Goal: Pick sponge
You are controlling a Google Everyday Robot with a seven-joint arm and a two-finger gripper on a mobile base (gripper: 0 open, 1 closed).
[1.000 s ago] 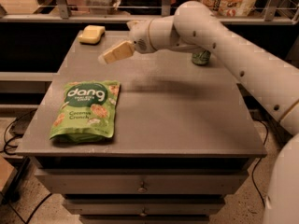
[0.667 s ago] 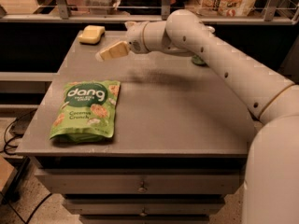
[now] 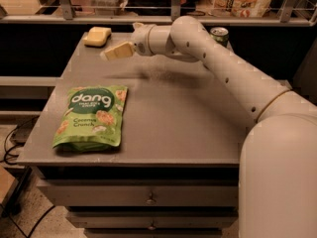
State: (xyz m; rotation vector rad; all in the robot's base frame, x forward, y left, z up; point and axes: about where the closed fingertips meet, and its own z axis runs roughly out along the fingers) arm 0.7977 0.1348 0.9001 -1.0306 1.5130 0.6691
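Hovering tool (image 3: 117, 51) near soft, round-cornered yellow sponge (image 3: 97, 36)

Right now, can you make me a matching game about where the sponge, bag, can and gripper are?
Things:
1. sponge
2. bag
3. can
4. gripper

Places:
A. front left of the table
B. in the air, close to the sponge
C. far left corner
D. far edge, behind the arm

Pairs: 1-C, 2-A, 3-D, 4-B
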